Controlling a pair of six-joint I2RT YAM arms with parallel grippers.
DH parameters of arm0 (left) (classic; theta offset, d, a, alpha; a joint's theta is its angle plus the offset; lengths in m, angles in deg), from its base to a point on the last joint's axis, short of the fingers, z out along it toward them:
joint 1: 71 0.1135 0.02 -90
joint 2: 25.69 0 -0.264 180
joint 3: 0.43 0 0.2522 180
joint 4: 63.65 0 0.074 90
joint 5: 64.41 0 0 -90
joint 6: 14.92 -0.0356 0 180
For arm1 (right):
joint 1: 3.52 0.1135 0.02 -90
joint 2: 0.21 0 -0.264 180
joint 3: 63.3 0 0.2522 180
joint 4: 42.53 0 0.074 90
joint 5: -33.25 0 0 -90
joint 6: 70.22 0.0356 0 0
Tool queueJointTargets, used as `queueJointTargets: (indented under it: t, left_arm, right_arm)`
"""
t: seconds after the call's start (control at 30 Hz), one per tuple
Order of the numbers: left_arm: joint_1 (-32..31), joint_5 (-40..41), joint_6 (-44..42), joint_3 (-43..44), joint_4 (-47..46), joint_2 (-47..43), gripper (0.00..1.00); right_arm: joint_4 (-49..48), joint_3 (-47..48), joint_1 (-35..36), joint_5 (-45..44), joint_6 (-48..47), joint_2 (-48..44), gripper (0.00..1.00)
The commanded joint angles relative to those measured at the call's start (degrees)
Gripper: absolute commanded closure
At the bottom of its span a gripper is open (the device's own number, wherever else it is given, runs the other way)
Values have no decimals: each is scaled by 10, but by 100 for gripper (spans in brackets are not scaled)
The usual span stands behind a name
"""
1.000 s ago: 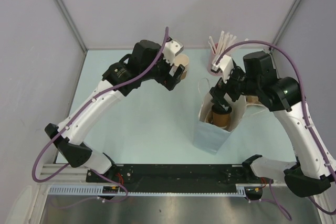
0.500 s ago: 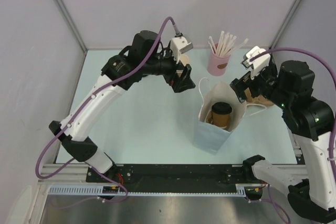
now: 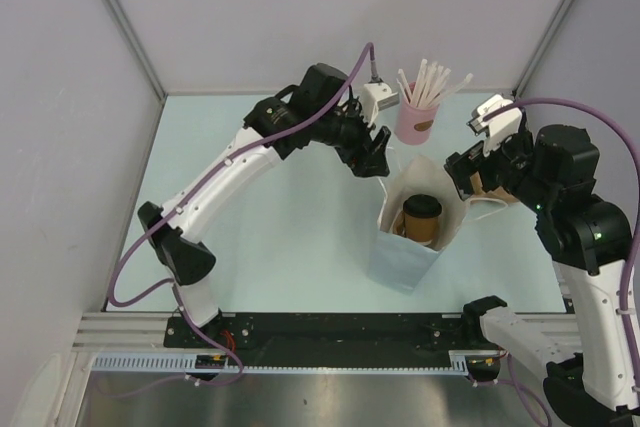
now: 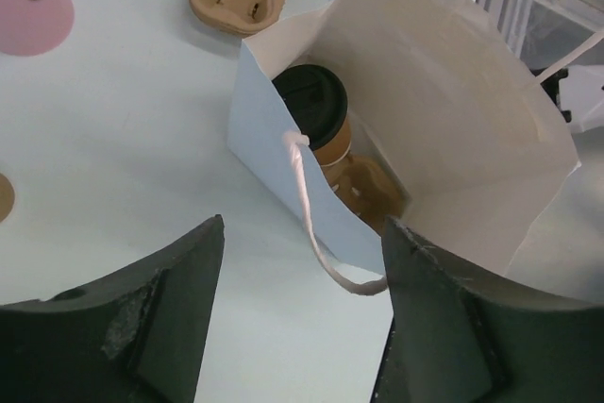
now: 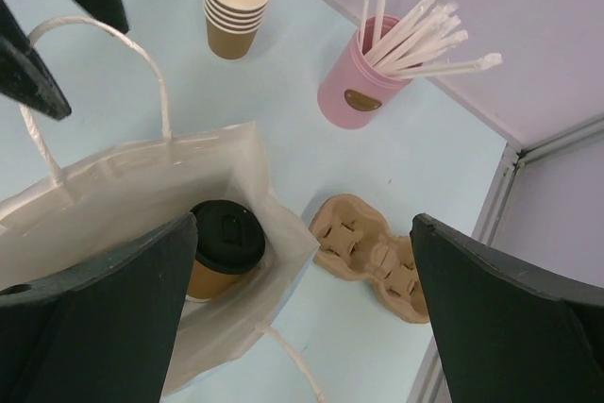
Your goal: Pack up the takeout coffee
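Observation:
The takeout coffee (image 3: 422,209), a brown paper cup with a black lid, stands upright inside the open white paper bag (image 3: 400,262). The left wrist view shows its lid (image 4: 311,104) inside the bag (image 4: 453,110), beside a brown cardboard insert. The right wrist view also shows it (image 5: 226,238) in the bag (image 5: 113,191). My left gripper (image 3: 373,159) is open and empty, just beyond the bag's far rim, with a white string handle (image 4: 311,224) hanging between its fingers. My right gripper (image 3: 466,179) is open and empty, right of the bag.
A pink cup of white sticks (image 3: 415,119) stands behind the bag. A stack of lidless brown cups (image 5: 236,11) stands to its left. A cardboard cup carrier (image 5: 373,257) lies right of the bag under my right gripper. Grey walls enclose the table.
My right gripper left the coffee in the bag, pulled out to the right and now moves slowly. My left gripper swung right from the cup stack to the bag's far rim.

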Motion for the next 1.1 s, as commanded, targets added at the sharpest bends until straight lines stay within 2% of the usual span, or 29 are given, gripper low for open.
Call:
queueJointTargets:
  t: [0.0, 0.07, 0.1, 0.2, 0.53, 0.87, 0.97, 1.07]
  left_arm:
    - [-1, -25, 7, 34, -4, -16, 51]
    - [-2, -19, 6, 29, -4, -27, 68]
    - [-1, -14, 5, 25, -7, -33, 81]
    - [-1, 24, -4, 9, -11, -56, 99]
    - [42, 103, -21, -61, -28, -140, 100]
    - [88, 121, -30, -134, -52, -196, 100]
    - [96, 127, -32, -150, -57, -208, 98]
    - [100, 133, -37, -159, -61, -220, 88]
  right_arm:
    - [-29, -9, -5, 10, 12, -10, 0]
    - [-32, -12, -5, 11, 12, -9, 0]
    - [-35, -12, -5, 13, 12, -9, 0]
    - [-38, -14, -6, 18, 14, -7, 0]
    - [-48, -17, -6, 28, 17, -1, 0]
    - [-54, -17, -6, 36, 22, 12, 0]
    - [-56, -18, -6, 36, 27, 21, 0]
    - [-61, -18, -6, 31, 32, 31, 0]
